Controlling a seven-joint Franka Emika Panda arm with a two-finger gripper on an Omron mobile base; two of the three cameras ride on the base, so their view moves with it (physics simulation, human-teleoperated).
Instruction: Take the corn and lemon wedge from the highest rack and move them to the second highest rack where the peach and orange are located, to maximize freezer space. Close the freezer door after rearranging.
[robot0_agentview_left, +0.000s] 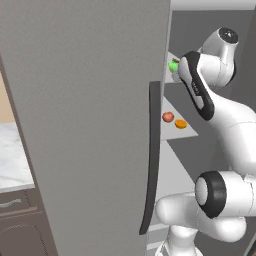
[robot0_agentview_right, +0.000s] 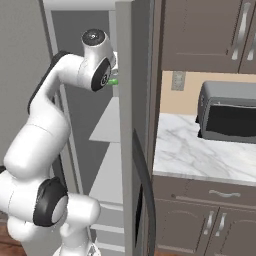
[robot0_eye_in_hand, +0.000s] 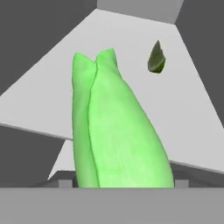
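Observation:
The corn (robot0_eye_in_hand: 118, 135), in a bright green husk, stands large between the finger tips of my gripper (robot0_eye_in_hand: 123, 183), which is shut on it at the front edge of the highest rack (robot0_eye_in_hand: 52, 92). The corn's green tip (robot0_agentview_left: 173, 66) peeks out beside my hand in the left base view, and the same corn (robot0_agentview_right: 114, 81) shows in the right base view. Farther back on that rack lies the small dark lemon wedge (robot0_eye_in_hand: 156, 57). One rack lower sit the peach (robot0_agentview_left: 168, 116) and the orange (robot0_agentview_left: 180, 124).
The open freezer door (robot0_agentview_left: 90, 125) with its long dark handle (robot0_agentview_left: 151, 160) stands close on the left. To the right of the freezer a marble counter (robot0_agentview_right: 200, 150) carries a dark toaster oven (robot0_agentview_right: 230, 112). Brown cabinets (robot0_agentview_right: 200, 30) hang above.

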